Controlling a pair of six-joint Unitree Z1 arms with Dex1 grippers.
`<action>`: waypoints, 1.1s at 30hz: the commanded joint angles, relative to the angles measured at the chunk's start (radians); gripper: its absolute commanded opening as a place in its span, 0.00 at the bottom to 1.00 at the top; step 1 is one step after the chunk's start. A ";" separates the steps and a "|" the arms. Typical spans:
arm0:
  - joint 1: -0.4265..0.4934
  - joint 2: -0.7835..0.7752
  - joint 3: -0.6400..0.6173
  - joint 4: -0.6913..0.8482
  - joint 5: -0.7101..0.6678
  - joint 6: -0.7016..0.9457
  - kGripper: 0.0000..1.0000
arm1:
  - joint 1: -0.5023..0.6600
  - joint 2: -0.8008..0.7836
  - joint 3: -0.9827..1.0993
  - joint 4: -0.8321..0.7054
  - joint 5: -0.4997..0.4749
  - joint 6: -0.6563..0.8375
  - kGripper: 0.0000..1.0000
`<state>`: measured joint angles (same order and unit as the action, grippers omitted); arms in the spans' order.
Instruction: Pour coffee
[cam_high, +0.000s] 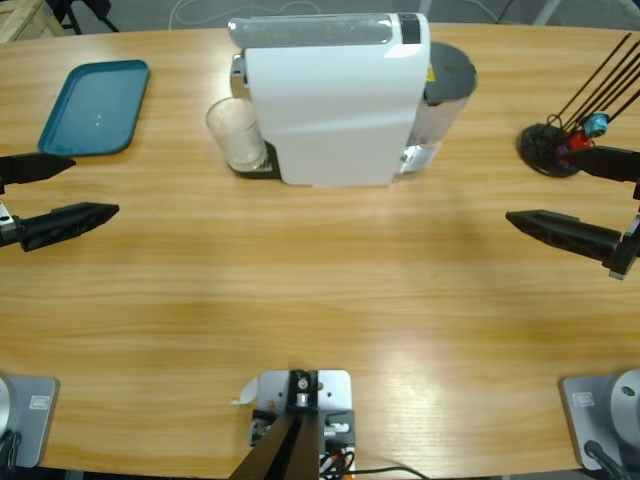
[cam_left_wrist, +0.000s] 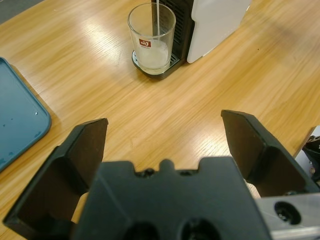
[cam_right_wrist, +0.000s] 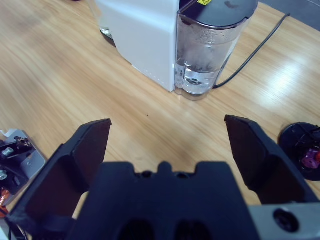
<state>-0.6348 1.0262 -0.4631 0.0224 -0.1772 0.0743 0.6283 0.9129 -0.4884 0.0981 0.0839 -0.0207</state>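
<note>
The clear drinking glass (cam_high: 235, 133) is standing in plain view beside the white boxy coffee machine (cam_high: 330, 100) at the wooden counter's (cam_high: 320, 290) far middle; a teal plastic tray (cam_high: 95, 107) is lying far left. The left end effector (cam_high: 60, 195) and right end effector (cam_high: 585, 200) are being held wide, empty, well apart from the glass.

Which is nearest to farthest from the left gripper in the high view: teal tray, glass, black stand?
From the left gripper:
1. Teal tray, just behind it at the table's left end.
2. Glass, mid-table under the coffee machine.
3. Black stand, far right end.
</note>
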 joint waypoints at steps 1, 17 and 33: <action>-0.009 0.030 0.038 -0.012 -0.017 0.009 1.00 | 0.013 0.024 0.036 -0.006 0.010 -0.008 1.00; -0.009 0.041 0.038 -0.013 -0.026 0.009 1.00 | 0.013 0.026 0.036 -0.008 0.010 -0.008 1.00; -0.009 0.056 0.038 -0.018 -0.041 0.010 1.00 | 0.013 0.039 0.034 -0.009 0.010 -0.008 1.00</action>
<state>-0.6348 1.0465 -0.4631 0.0212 -0.1976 0.0743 0.6283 0.9129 -0.4883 0.0981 0.0839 -0.0207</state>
